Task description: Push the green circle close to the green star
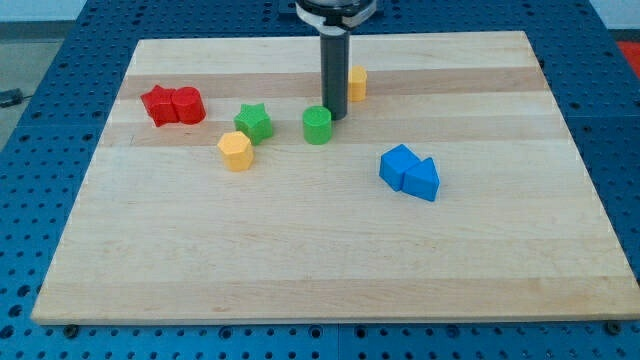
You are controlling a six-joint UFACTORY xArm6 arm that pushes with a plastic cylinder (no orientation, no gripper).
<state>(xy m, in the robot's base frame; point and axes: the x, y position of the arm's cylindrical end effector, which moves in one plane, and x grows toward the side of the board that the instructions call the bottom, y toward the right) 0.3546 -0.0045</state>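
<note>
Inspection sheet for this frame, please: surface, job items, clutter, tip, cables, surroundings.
Surface: wooden board, flat, light.
Job's things: green circle lies apart from green star, to its right in the view.
Clutter: two touching red blocks; yellow block below the star; yellow block behind the rod; two touching blue blocks.
Grippers: none; my tip at the circle's upper right edge.
Cables: nothing seen.
Surroundings: blue perforated table.

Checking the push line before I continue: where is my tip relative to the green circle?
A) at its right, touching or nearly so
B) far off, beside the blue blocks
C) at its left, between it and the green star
A: my tip stands at the upper right edge of the green circle, with the green star on the circle's far side, to the view's left.
</note>
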